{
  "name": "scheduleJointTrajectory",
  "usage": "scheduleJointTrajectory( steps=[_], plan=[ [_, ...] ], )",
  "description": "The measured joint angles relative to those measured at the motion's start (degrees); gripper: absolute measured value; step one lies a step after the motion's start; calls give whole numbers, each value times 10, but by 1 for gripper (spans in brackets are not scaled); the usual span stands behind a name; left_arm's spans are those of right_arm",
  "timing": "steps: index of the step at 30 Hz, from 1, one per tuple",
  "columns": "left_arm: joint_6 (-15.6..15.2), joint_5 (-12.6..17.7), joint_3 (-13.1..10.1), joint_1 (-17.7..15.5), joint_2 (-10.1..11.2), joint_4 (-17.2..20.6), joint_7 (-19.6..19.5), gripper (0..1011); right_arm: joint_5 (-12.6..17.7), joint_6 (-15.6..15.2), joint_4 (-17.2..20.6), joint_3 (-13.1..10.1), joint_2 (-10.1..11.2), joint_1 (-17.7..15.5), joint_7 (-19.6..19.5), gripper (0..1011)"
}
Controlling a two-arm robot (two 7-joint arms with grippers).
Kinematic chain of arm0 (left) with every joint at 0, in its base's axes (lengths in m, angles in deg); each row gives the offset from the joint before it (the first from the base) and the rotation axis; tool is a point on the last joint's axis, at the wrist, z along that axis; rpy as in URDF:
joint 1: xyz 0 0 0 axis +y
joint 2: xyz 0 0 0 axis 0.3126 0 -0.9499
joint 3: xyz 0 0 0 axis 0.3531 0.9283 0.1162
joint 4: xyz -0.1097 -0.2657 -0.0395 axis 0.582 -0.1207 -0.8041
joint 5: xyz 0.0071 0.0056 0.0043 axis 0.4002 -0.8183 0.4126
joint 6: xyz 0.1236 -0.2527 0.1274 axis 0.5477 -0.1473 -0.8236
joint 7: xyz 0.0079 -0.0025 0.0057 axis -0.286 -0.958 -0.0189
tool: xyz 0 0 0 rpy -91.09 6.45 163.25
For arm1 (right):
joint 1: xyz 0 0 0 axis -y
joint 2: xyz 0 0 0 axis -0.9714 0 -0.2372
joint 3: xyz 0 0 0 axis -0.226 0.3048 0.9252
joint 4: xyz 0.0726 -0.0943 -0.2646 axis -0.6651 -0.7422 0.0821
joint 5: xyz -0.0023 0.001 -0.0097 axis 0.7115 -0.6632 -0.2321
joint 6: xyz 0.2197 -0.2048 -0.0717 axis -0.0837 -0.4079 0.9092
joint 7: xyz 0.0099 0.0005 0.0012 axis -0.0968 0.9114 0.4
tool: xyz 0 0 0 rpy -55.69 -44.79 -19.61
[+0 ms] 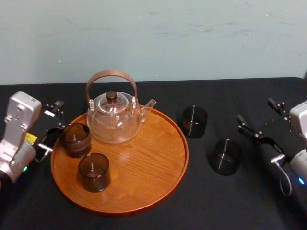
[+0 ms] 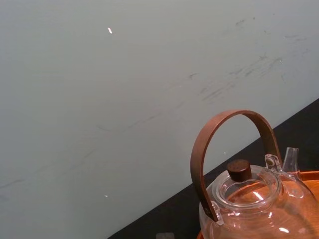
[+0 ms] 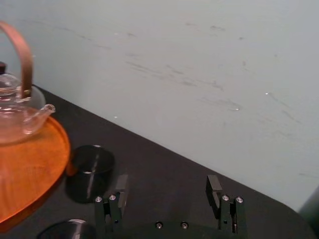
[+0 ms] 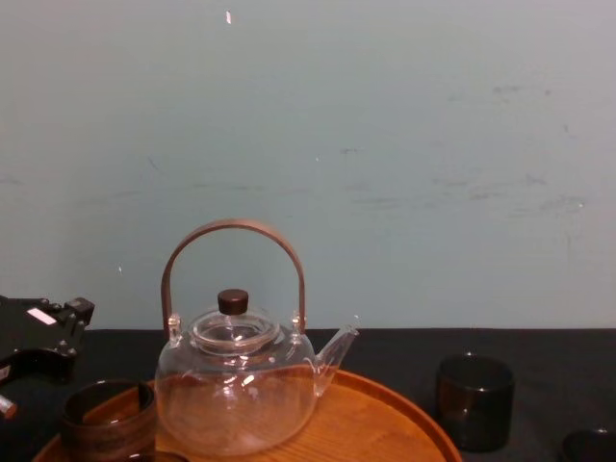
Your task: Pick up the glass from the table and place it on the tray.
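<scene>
Wooden tray (image 1: pixel 144 167) carries a teapot (image 1: pixel 114 120) and two dark glasses. A far glass (image 1: pixel 194 121) and a near glass (image 1: pixel 226 156) stand on the table (image 1: pixel 144 221) to its right. The left gripper (image 1: pixel 53 123) is closed beside the tray's left rim. The right gripper (image 3: pixel 167 188) is spread wide and empty beyond the near glass.

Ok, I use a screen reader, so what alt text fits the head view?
A wooden tray on a black table holds a glass teapot and two dark glasses; two more glasses stand to its right. The left end effector and the right end effector flank them, the left closed and the right open.
</scene>
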Motion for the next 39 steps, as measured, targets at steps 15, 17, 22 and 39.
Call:
scheduleJointTrajectory(
  steps=[15, 17, 22, 39],
  plan=[
    [0, 0, 0, 0, 0, 0, 0, 0, -11, 10, 48, -9, 0, -68, 16, 1002],
    [0, 0, 0, 0, 0, 0, 0, 0, -11, 12, 51, -10, -1, -75, 21, 1002],
    [0, 0, 0, 0, 0, 0, 0, 0, -12, 19, 59, -11, -4, -88, 32, 1002],
    [0, 0, 0, 0, 0, 0, 0, 0, -7, 17, 54, -25, -25, -115, 58, 1002]
  ],
)
